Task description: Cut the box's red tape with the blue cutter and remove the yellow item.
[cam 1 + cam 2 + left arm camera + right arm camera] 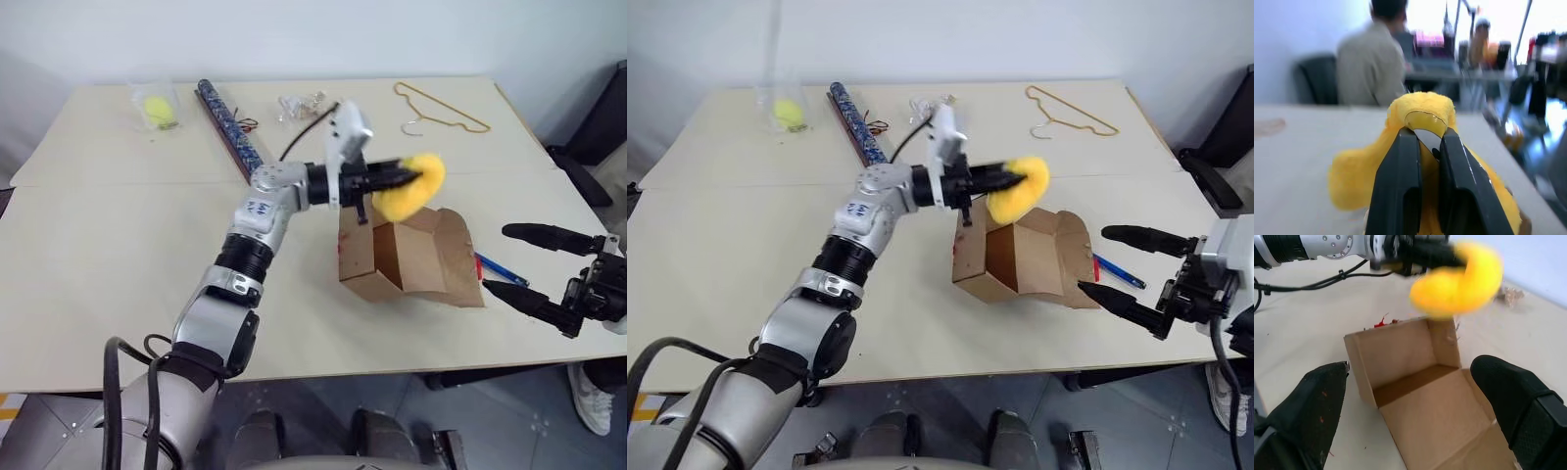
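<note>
- The left gripper (416, 178) has its jaws clamped on the yellow item (411, 186), held in the air above the open box (411, 257), clear of the flaps.
- The right gripper (1117, 266) hangs just beside the box with its jaws wide apart and nothing between them.
- The box sits on the surface (118, 255), its top flaps splayed open. The interior appears empty, though the far corner is not well seen.
- Red tape (1382, 323) remains as small torn shreds on the rim of the box.
- The blue cutter (1114, 269) lies on the surface just to the right of the box, partly hidden by a flap.
- Judgement: the removal step is nearly complete. To finish well, the item should be carried sideways off the box and set on bare surface, with the grip kept firm until it rests.
- Materials: the item is soft, plush and rounded, and dents under the jaws. The box is stiff matt brown cardboard with creased flaps. The surface is smooth and pale.
</note>
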{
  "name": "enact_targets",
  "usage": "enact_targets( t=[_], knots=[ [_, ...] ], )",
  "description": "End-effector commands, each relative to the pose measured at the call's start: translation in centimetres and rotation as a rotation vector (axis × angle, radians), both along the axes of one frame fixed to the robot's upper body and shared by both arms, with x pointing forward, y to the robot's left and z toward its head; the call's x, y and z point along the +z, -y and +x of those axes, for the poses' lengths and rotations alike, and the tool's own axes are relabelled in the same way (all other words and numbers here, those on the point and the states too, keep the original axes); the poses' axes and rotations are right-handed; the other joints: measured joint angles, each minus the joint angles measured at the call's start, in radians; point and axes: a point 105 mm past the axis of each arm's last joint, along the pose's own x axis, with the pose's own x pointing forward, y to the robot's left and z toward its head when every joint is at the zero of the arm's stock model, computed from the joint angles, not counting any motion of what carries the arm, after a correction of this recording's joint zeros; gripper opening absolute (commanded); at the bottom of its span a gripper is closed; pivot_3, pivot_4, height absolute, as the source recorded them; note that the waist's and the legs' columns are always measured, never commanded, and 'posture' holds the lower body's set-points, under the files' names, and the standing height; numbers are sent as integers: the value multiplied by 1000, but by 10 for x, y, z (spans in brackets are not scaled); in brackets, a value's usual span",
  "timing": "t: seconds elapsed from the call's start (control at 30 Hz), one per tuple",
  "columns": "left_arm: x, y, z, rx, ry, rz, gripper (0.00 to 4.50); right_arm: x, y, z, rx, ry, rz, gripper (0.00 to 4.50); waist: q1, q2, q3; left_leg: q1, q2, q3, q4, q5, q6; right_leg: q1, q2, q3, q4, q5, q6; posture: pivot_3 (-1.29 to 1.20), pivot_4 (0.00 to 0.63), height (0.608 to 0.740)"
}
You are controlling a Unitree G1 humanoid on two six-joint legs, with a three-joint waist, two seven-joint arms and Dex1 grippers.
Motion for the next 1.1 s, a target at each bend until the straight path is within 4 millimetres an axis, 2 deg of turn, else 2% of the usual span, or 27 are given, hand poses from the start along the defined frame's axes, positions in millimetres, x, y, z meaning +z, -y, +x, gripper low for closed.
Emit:
enact_targets(
  t=[0.03, 0.1, 0.13, 0.2, 0.23, 0.3, 0.4, 0.47, 0.53, 0.6, 0.67, 0.83, 0.93, 1.07, 1.1],
  knots=[
    [13, -50, 5, 115, 85, -100, 65, 7, -12, 1, 43, 64, 12, 4500, -10, 0, 0, 1, 0, 0, 0, 0, 0, 0, 0, 0, 0, 0, 0, 0, 150, 740],
    [9, -87, 9, 222, 90, -94, 65, 6, -24, 4, 94, 72, 22, 4500, -20, 0, 0, 1, 0, -1, -1, 0, 0, 0, 0, 0, 5, 0, 0, 0, 150, 740],
    [-10, -130, 10, 342, 96, -1, 65, 5, -40, 5, 167, 73, 50, 4500, -29, 0, 0, 1, 0, -1, -1, 0, 0, 0, 0, 0, 5, 0, 0, 0, 150, 740],
    [-38, -184, 1, 489, 96, 169, 65, 2, -64, 4, 282, 56, 79, 4500, -48, 1, 0, 3, 0, -3, -3, 0, -1, -1, 1, 1, 7, 0, -1, 0, 150, 740],
    [-50, -205, -6, 536, 84, 234, 65, -1, -72, 3, 330, 47, 81, 4500, -61, 1, 0, 4, 0, -5, -3, 0, -1, -1, 2, 1, 7, -1, -2, 0, 150, 740],
    [-65, -232, -16, 620, 85, 329, 65, -6, -81, 1, 395, 23, 80, 4500, -59, 0, 0, 4, 0, -6, -6, 0, -2, -2, 2, 0, 8, -1, -3, 0, 150, 740],
    [-89, -269, -34, 715, 62, 400, 65, -14, -92, 4, 460, 38, 72, 4500, -23, -2, 1, 1, 0, -7, -2, -3, -3, -2, 1, -2, 7, -1, -2, 0, 150, 740],
    [-100, -279, -42, 733, 7, 390, 65, -18, -95, 7, 479, 51, 63, 4500, -7, -2, 1, 1, 0, -6, 1, -5, -1, 0, 0, -2, 7, -1, -2, 0, 150, 740],
    [-112, -278, -52, 704, -69, 377, 785, -19, -95, 12, 479, 89, 59, 4500, -3, -3, 1, 1, -1, -6, 2, -6, 0, 1, 0, -2, 6, -1, -2, 0, 150, 740],
    [-115, -271, -63, 653, -102, 367, 1280, -16, -93, 14, 474, 116, 55, 4500, -9, -3, 1, 1, -1, -5, 2, -6, 0, 1, 0, -2, 6, -1, -2, 0, 150, 740],
    [-110, -269, -65, 649, -109, 356, 1942, -14, -91, 16, 464, 130, 54, 4500, -14, -3, 1, 2, 0, -5, 2, -6, -1, 0, 0, -2, 8, -1, -2, 0, 150, 740],
    [-89, -280, -80, 649, -164, 304, 3490, -11, -83, 19, 428, 140, 55, 4500, -26, -2, 1, 2, 1, -4, 0, -6, -2, -2, 1, -2, 9, -1, -2, 0, 150, 740],
    [-75, -287, -90, 674, -136, 292, 4425, -7, -80, 20, 409, 143, 63, 4500, -38, -2, 1, 2, 1, -3, 0, -6, -2, -2, 1, -2, 8, -1, -2, 0, 150, 740],
    [-66, -299, -105, 724, -137, 286, 4469, -5, -68, 21, 388, 130, 52, 4500, -41, -2, 1, 3, 1, -3, 0, -6, -2, -2, 1, -2, 8, -1, -2, 0, 150, 740],
    [-72, -314, -116, 773, -145, 353, 4469, -7, -63, 21, 379, 121, 38, 4500, -42, -2, 1, 3, 1, -3, 0, -7, -2, -2, 1, -2, 8, -1, -2, 0, 150, 740]
  ],
)
